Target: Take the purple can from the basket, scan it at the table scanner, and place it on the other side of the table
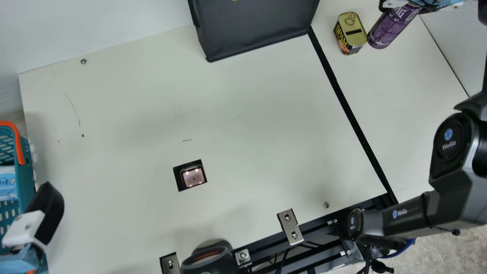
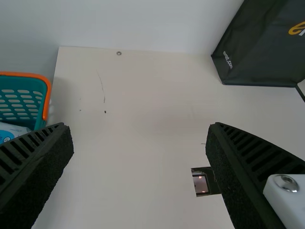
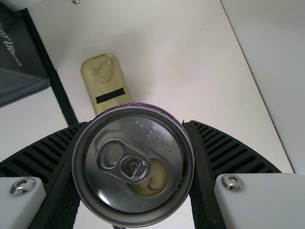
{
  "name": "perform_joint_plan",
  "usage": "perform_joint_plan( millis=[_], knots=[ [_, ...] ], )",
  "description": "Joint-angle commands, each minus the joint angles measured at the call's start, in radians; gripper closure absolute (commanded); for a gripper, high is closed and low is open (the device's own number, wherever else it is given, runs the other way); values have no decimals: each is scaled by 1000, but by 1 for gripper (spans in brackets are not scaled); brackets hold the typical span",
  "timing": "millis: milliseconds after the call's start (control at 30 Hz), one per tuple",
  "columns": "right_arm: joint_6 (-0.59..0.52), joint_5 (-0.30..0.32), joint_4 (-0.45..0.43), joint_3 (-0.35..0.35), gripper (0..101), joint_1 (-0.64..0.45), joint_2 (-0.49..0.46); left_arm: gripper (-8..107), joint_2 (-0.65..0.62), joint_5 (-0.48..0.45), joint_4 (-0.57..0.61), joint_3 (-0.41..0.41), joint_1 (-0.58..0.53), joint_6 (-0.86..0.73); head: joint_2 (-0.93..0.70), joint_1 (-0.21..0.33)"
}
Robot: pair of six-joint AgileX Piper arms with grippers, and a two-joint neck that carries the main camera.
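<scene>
Purple can [image 1: 391,28], tall, cylindrical, printed metal with a silver lid: located at the main view's upper right, past the black tape strip [image 1: 354,118] that crossed the cream bench [image 1: 247,125]. It was in the right gripper [image 1: 395,3]. Right wrist view: black ribbed fingers [image 3: 236,152] closed on the can from two sides, lid and ring-pull facing the camera. Whether its base touched the bench, could not tell.

Just beside the can: a rectangular, gold-lidded tin [image 1: 350,28] with a ring-pull and a black bar on its lid, on the same side of the tape. Contact between the two, could not tell.

Left gripper [image 1: 42,215] at the main view's lower left, near the teal plastic basket [image 1: 26,152] with its orange handle. Left wrist view: its fingers stood wide apart, nothing between them but a view down to the bench. Inside the basket, a blue-and-white pack [image 1: 7,182].

Table scanner [image 1: 193,178], a black square with a lit pinkish window, lay in the bench on the basket side of the tape. Black fabric bag [image 1: 255,30] at the far edge, by the tape's end. Dark rounded housing [image 1: 208,258] with a red stripe at the near edge, beside a metal bracket [image 1: 170,264].
</scene>
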State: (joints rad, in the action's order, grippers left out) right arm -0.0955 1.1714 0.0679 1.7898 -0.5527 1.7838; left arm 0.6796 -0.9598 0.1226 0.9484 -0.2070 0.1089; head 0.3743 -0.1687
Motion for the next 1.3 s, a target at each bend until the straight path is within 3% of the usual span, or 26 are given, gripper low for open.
perform_joint_plan(
  millis=[0,633,1267],
  knots=[
    [-10,0,-3,19,101,-6,24,9,0,0,0,0,0,0,2,30],
    [-94,-24,-10,130,101,-74,197,9,0,0,0,0,0,0,2,30],
    [-187,-78,27,106,101,-126,240,9,0,0,0,0,0,0,2,30]
  ],
)
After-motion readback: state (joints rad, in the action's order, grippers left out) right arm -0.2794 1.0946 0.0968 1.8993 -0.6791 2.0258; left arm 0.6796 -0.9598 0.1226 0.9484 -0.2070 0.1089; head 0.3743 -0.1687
